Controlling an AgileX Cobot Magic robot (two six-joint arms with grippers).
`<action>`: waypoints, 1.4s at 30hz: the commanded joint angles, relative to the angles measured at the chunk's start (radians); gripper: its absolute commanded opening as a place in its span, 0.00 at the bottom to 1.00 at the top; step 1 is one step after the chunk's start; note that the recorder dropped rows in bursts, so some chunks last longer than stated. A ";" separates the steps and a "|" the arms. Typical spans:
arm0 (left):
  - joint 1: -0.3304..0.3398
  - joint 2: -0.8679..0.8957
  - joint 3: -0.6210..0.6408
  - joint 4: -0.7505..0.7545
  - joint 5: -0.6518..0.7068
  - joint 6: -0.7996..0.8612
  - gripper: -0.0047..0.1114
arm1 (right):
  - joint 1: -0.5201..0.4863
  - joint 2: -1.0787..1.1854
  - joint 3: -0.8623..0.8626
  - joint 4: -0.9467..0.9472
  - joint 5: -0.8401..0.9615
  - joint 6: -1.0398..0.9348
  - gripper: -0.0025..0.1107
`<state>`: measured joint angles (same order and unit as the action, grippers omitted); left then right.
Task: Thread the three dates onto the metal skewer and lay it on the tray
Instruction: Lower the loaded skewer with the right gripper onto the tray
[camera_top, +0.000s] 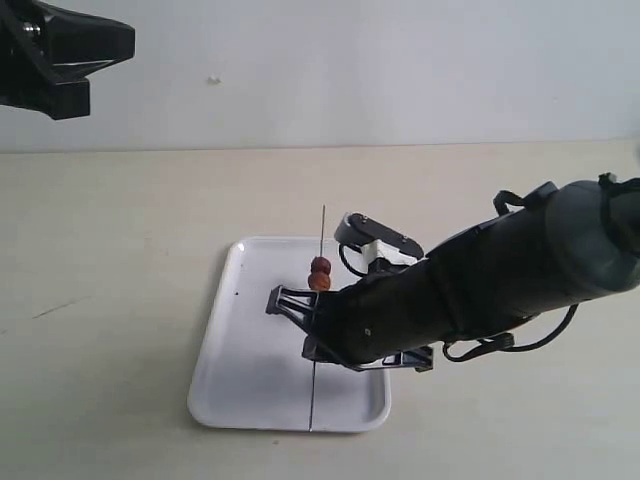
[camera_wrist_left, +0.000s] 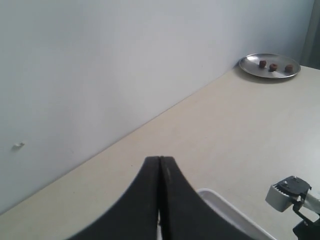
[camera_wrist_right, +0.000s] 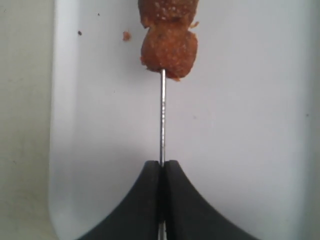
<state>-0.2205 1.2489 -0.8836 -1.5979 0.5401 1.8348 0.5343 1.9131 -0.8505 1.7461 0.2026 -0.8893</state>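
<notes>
Over the tray (camera_top: 240, 345), my right gripper (camera_wrist_right: 161, 164) clamps the skewer (camera_wrist_right: 162, 115) bearing two dates (camera_wrist_right: 169, 50). My left gripper (camera_wrist_left: 160, 159) is clenched, empty.

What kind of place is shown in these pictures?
Probably a robot test bench: a bare beige table, a plain white wall, and a black robot arm gripping a metal skewer.

The black left gripper (camera_wrist_left: 160, 160), its two fingers pressed together, hangs over a cream table (camera_wrist_left: 225, 130) beside a pale wall. A white tray (camera_wrist_left: 220, 202) corner shows nearby. Far off, a round metal plate (camera_wrist_left: 250, 66) holds three small reddish-brown fruits (camera_wrist_left: 273, 66).
</notes>
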 joint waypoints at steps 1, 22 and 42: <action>0.001 -0.008 0.000 -0.002 -0.003 -0.014 0.04 | 0.001 0.030 -0.005 -0.002 0.035 0.009 0.02; 0.001 -0.008 0.002 0.028 0.008 -0.037 0.04 | 0.001 0.041 -0.005 -0.002 -0.015 -0.008 0.29; 0.001 -0.177 0.098 -0.057 -0.335 -0.062 0.04 | 0.001 -0.058 -0.005 -0.054 -0.092 -0.052 0.45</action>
<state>-0.2205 1.1284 -0.8070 -1.6242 0.2748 1.7816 0.5343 1.8744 -0.8583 1.7098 0.1243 -0.9297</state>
